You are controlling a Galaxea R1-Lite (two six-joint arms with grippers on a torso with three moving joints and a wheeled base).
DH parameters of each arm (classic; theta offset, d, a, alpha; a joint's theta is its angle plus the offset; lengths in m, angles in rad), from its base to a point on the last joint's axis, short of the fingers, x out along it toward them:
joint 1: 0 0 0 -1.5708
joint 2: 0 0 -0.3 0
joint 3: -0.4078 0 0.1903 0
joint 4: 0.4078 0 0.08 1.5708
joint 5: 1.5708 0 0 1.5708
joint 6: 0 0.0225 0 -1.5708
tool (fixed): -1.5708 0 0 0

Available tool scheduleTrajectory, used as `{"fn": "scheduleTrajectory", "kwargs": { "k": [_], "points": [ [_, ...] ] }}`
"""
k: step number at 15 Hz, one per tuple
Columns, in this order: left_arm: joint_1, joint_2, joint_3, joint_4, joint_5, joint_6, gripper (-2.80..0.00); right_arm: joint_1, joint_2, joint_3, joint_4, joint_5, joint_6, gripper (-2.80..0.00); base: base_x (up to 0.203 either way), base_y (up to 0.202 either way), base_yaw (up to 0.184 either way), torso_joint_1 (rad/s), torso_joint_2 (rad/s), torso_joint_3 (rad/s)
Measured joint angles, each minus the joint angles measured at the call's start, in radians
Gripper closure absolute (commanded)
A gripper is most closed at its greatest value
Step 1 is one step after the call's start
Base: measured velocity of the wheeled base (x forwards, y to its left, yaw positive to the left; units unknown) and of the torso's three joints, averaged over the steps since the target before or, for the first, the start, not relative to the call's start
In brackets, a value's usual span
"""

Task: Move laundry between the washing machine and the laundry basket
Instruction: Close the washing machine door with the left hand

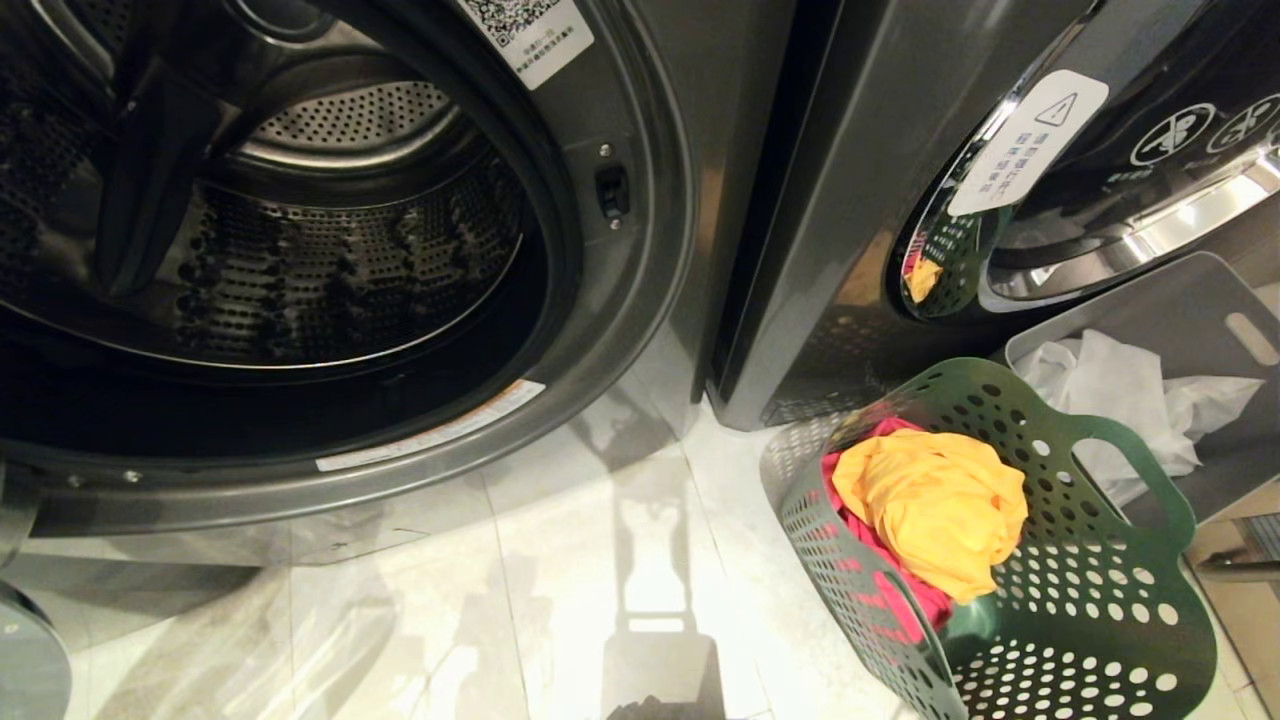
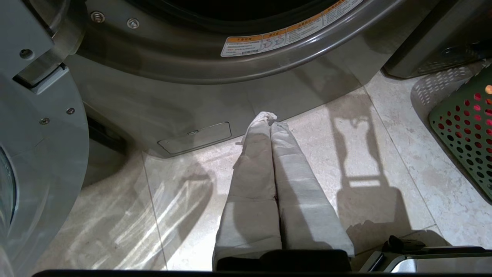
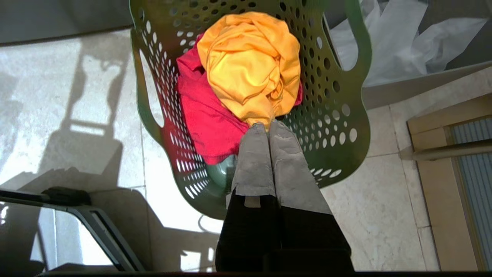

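The washing machine (image 1: 640,250) stands with its door swung open, and its perforated steel drum (image 1: 350,270) looks empty. On the floor to its right sits the dark green laundry basket (image 1: 1090,640). It holds the laundry: a yellow-orange garment (image 1: 935,520) lying on a red-pink one (image 1: 905,600). My right gripper (image 3: 268,125) hangs shut above the basket (image 3: 338,127), its tips just in front of the yellow garment (image 3: 250,61), and I see nothing between them. The left gripper (image 2: 270,117) is shut and empty over the floor before the machine's base (image 2: 192,57). Neither gripper shows in the head view.
A second identical machine (image 1: 860,200) with its door closed stands to the right. Behind the basket is a solid grey bin (image 1: 1180,310) holding white cloth (image 1: 1110,390). The open door (image 2: 38,134) juts out at the left. Pale tiles lie between machine and basket.
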Motion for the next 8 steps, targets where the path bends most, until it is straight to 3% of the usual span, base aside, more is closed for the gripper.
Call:
{"fn": "scheduleTrajectory", "kwargs": {
  "k": [4, 8],
  "points": [
    [0.000, 0.000, 0.000, 0.002, -0.002, 0.007, 0.00, 0.000, -0.016, 0.002, 0.001, 0.003, -0.003, 0.00, 0.000, 0.000, 0.000, 0.001, 0.00, 0.010],
    [0.000, 0.000, 0.000, 0.002, 0.000, -0.001, 0.00, 0.000, -0.018, 0.003, 0.003, 0.001, -0.001, 0.00, 0.000, 0.000, 0.000, 0.001, 0.00, 0.170]
  ]
}}
